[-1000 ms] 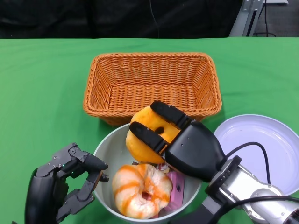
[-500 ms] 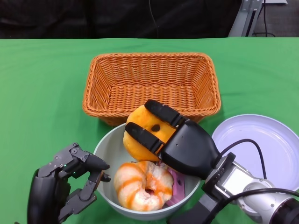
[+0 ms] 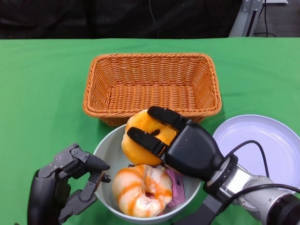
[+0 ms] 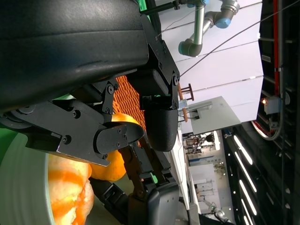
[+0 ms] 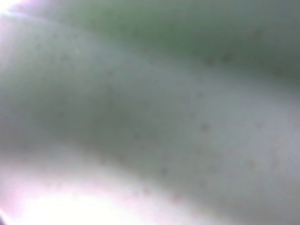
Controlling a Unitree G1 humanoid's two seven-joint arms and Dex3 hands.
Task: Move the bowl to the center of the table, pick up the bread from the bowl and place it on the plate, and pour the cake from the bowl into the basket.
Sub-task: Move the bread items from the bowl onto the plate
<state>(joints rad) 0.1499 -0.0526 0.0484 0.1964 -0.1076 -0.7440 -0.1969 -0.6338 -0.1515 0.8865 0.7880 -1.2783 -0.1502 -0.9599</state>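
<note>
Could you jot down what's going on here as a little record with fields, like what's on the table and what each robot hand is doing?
Surface: green table
Basket: orange wicker basket, nothing visible inside, just beyond the bowl
Bowl: white bowl near the robot, holding food
Bread: round orange bread, the right robot hand closing on it, at the bowl's far rim
Cake: orange-and-white striped ring cake, lying in the bowl
Plate: white plate, nothing on it, right of the bowl
Left robot hand: at the bowl's left rim, fingers curled; contact unclear
Right wrist view: blurred, unusable
</note>
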